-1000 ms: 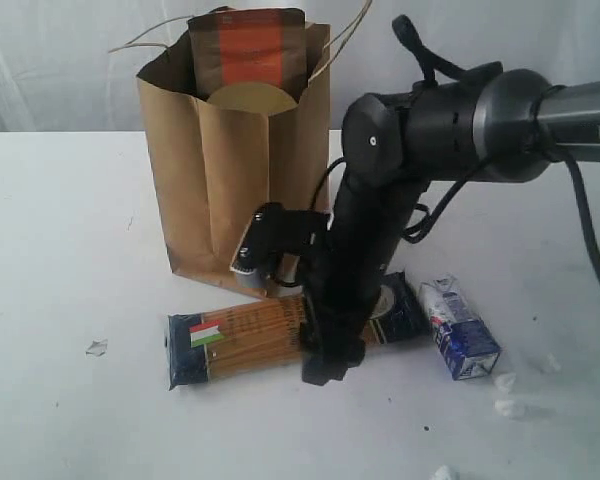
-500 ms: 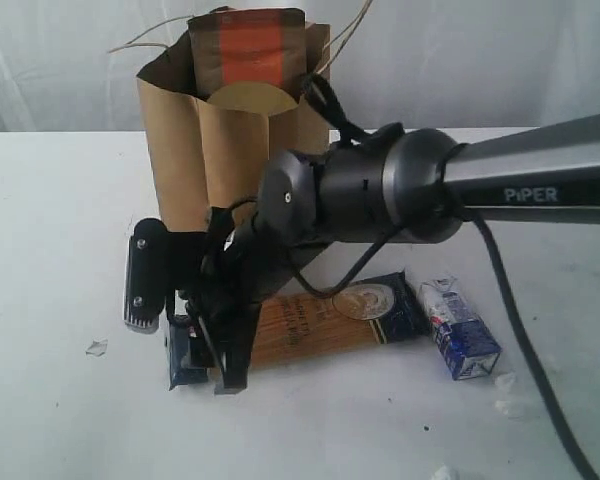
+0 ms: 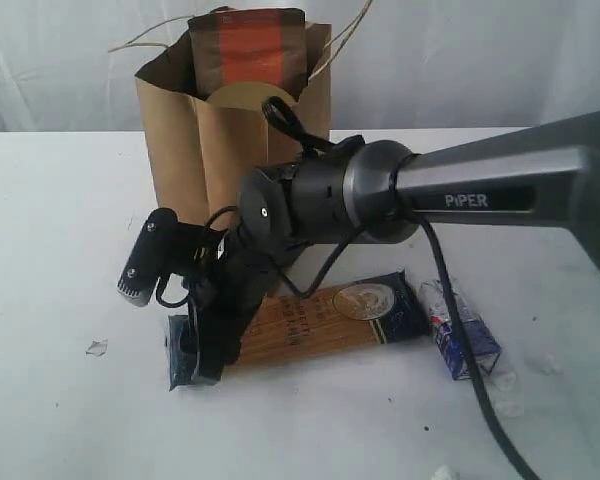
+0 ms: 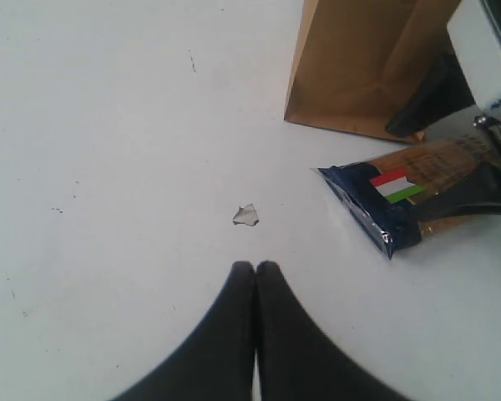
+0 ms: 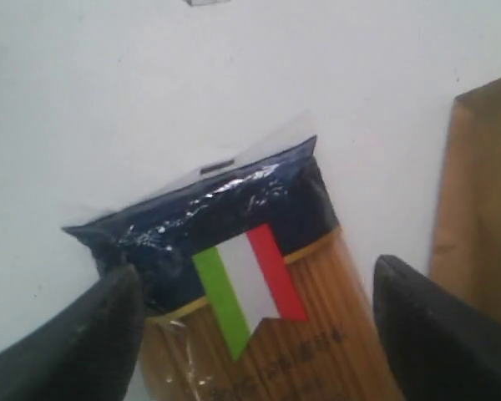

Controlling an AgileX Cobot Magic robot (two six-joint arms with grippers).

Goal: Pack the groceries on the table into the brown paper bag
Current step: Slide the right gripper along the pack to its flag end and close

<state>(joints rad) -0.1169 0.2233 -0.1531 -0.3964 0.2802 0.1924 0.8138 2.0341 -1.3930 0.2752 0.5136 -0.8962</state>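
The brown paper bag (image 3: 230, 160) stands upright at the back of the table (image 3: 50, 250). A brown pouch with an orange label (image 3: 248, 48) and a tan lid (image 3: 250, 98) show in its mouth. The blue-ended spaghetti packet (image 3: 320, 320) lies flat in front of the bag. A small blue-white carton (image 3: 460, 328) lies by its right end. My right gripper (image 3: 202, 350) has reached across to the packet's left, blue end. It stands open, with one finger (image 5: 92, 334) on each side of the packet (image 5: 250, 251). My left gripper (image 4: 255, 267) is shut and empty above the bare table.
White crumbs lie on the table at the left (image 3: 96, 347) and near the carton (image 3: 505, 385). One crumb (image 4: 245, 215) sits just ahead of my left gripper. The bag's base (image 4: 351, 125) is close behind the packet (image 4: 392, 196). A white curtain hangs behind the table.
My right arm has swung left from the packet's middle to its blue end and come down over it. Its jaws stayed open. The left gripper stayed shut.
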